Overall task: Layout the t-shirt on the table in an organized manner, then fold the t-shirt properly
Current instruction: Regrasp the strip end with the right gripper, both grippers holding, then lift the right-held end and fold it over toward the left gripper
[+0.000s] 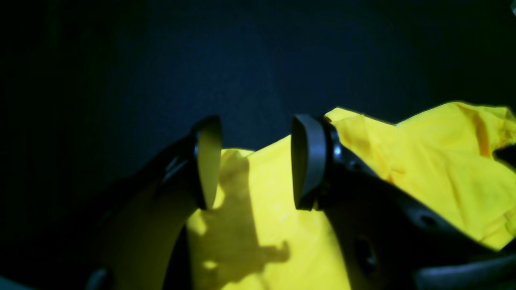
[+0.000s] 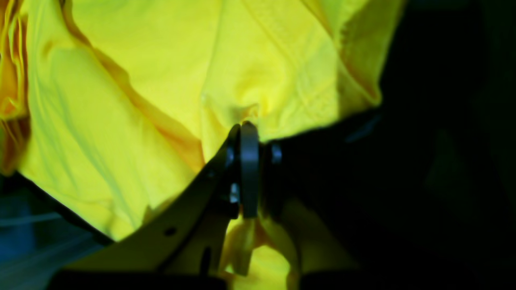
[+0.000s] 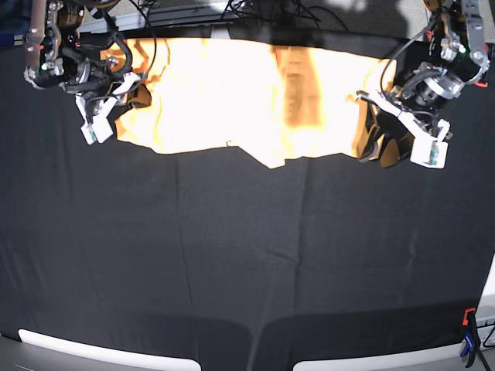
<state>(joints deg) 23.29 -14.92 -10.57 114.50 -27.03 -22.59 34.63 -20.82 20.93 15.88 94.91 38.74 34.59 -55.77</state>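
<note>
At desk (image 3: 232,255) far edge, 12 o'clock: t-shirt (image 3: 224,100) stretched sideways, rumpled. Right end effector (image 2: 246,133) pinched onto t-shirt fabric; left end effector (image 1: 256,161) gaping above hem, gripping nothing. Advice: secure left corner before pulling, keep tension even.

Both arms are black metal frames with silvery joints, looped black cables and a white block near each wrist. The left claw (image 1: 256,161) has dark curved fingers faced with flat grey pads (image 1: 308,161) and a shiny screw beside one. The right claw (image 2: 246,133) has dark, hole-pierced fingers.
</note>
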